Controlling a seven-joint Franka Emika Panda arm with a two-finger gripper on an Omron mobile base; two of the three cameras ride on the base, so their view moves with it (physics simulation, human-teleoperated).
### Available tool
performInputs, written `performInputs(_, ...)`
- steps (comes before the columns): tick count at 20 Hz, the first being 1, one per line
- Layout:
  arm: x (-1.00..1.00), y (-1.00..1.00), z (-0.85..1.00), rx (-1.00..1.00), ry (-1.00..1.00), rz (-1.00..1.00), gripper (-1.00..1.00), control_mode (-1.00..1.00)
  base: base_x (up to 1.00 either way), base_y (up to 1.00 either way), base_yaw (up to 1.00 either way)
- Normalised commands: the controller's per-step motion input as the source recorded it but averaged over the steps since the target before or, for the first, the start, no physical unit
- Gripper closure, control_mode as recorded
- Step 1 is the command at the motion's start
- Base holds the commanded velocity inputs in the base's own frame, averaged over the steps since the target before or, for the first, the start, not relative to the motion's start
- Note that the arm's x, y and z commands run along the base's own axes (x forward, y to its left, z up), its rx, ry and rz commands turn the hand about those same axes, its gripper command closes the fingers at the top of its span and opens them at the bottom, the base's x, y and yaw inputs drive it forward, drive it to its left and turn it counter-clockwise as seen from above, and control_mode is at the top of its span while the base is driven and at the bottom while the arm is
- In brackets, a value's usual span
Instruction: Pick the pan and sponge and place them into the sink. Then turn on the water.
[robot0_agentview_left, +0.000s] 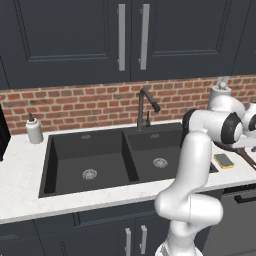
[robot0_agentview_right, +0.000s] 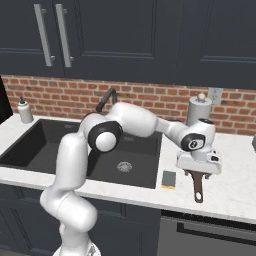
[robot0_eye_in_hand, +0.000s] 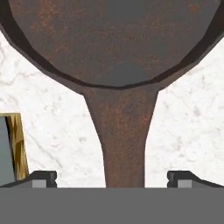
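The gripper (robot0_eye_in_hand: 112, 178) hangs low over the white marble counter (robot0_agentview_right: 230, 192), to the right of the sink (robot0_agentview_right: 50, 145). Its two fingers stand wide apart, one on each side of the handle of the pan (robot0_eye_in_hand: 113, 48), and they do not touch it – the handle runs through the gap between them. Nothing is held.

The pan lies flat on the counter. In the hand view its round, rusty brown bowl is at the top and the handle narrows down toward the fingertips. In the right base view the hand covers most of the pan, and the end of the handle points out below it, toward the front edge of the counter.

The sponge (robot0_agentview_right: 169, 179) lies on the counter just beside the right rim of the sink, between the sink and the pan handle – close to the handle but apart from it. Both basins of the sink are black with a silver drain. The faucet (robot0_agentview_left: 145, 107) stands behind the middle divider, and a white soap bottle (robot0_agentview_left: 34, 131) stands at the far left, near the brick wall (robot0_agentview_left: 90, 102).
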Motion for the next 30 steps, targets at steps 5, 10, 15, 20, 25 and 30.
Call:
performInputs(5,0.16,-0.06,-0.23,0.0,0.05,0.0,-1.0,-1.0,0.0,0.0,0.0)
performInputs(10,0.12,0.0,-0.26,0.0,0.01,0.0,-1.0,-1.0,0.0,0.0,0.0)
performInputs(15,0.11,0.0,-0.22,0.0,0.0,0.0,-1.0,-1.0,0.0,0.0,0.0)
performInputs(20,0.07,0.0,-0.15,0.0,0.0,0.0,-1.0,-1.0,0.0,0.0,0.0)
performInputs(25,0.0,0.0,0.0,0.0,0.0,0.0,1.0,-1.0,0.0,0.0,0.0)
performInputs(30,0.0,0.0,0.0,0.0,0.0,0.0,1.0,-1.0,0.0,0.0,0.0)
